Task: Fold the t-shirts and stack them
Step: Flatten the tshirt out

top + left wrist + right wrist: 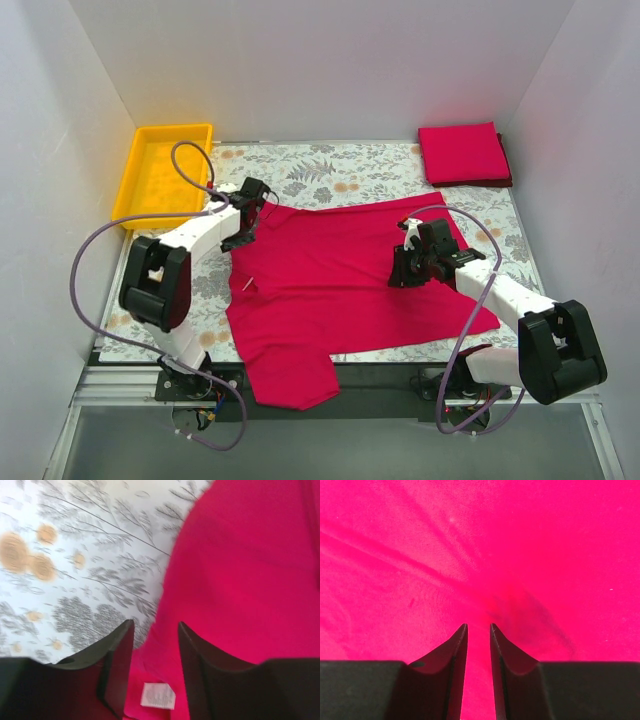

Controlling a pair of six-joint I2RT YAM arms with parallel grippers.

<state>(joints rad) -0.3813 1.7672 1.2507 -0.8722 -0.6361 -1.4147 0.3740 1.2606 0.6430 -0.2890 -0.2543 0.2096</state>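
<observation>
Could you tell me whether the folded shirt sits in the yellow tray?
No, the folded shirt lies at the far right, apart from the tray at the far left.

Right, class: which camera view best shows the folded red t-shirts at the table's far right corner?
Top external: the folded t-shirts lie whole and unobstructed there. Neither wrist view shows them: the left sees the spread t-shirt and floral tablecloth, the right just red fabric.

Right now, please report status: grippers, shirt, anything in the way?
Left gripper open over spread t-shirt edge. Right gripper part open above its cloth. Folded stack far right. Nothing blocking.
</observation>
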